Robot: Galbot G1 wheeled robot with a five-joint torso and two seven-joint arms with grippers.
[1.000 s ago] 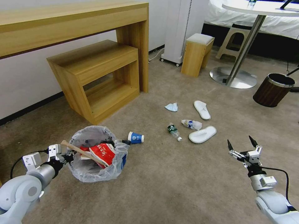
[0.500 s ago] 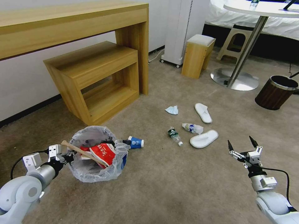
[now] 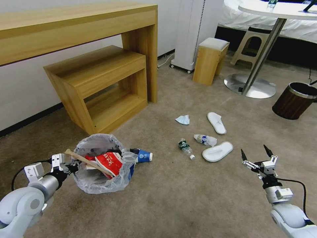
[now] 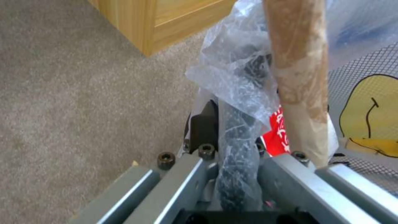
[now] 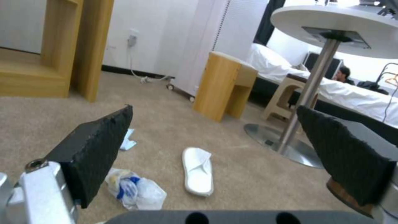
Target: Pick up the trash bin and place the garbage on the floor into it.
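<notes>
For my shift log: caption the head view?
Left gripper holds the trash bin; right gripper open above carpet litter.

A wooden desk (image 3: 79,24) stands over a low wooden shelf (image 3: 99,71), near a small stool (image 3: 209,59) and a brown bin (image 3: 294,100).

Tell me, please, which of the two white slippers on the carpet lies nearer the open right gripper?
The white slipper lying crosswise beside the crumpled plastic bottle; the other slipper lies farther from the right gripper.

Your left gripper (image 4: 238,155) clamps the trash bin (image 4: 238,174) rim, wooden stick (image 4: 300,77) just beside, above the floor (image 4: 74,93).
</notes>
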